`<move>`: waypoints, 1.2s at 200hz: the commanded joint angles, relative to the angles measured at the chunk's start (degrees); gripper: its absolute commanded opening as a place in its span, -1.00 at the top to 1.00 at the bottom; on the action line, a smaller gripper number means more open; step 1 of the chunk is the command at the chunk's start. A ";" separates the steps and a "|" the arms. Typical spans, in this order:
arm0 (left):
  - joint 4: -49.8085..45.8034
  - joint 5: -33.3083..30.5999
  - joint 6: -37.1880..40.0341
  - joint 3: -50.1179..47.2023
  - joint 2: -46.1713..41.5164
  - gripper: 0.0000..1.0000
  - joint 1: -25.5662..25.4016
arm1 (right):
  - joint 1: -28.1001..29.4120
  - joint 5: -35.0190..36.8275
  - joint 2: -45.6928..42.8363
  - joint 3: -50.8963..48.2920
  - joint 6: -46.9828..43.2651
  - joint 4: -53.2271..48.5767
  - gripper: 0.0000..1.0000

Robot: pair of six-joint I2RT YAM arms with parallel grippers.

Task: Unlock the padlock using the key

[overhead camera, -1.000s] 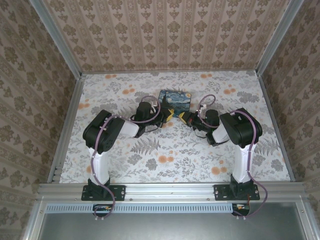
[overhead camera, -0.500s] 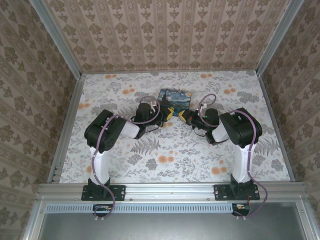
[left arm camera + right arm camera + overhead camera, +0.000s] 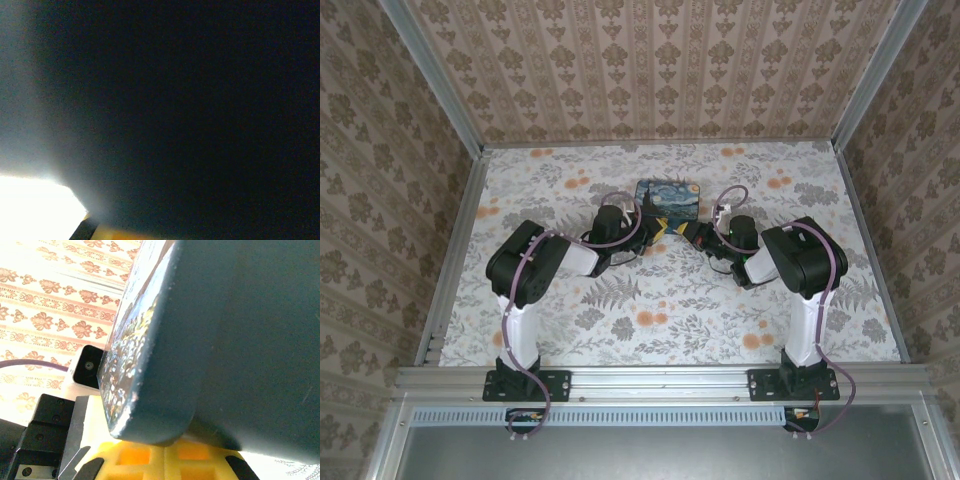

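Fingers (image 3: 663, 228) of both arms (open or closed, unclear) crowd the printed box (image 3: 667, 199).

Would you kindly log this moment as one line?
left claw: at near edge of printed box | right claw: at same edge, opposite | open or shut: unclear

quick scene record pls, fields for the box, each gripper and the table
box: Starry-Night print, lying flat on the table, centre, toward the far side
left gripper: at the box's near edge; open or shut unclear
right gripper: at the box's near edge, facing the left gripper; open or shut unclear
table: floral-patterned surface
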 commanded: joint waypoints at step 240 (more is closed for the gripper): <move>14.49 5.03 -8.05 -0.57 -0.70 1.00 -5.41 | 6.61 -4.32 -2.16 4.96 20.10 6.42 1.00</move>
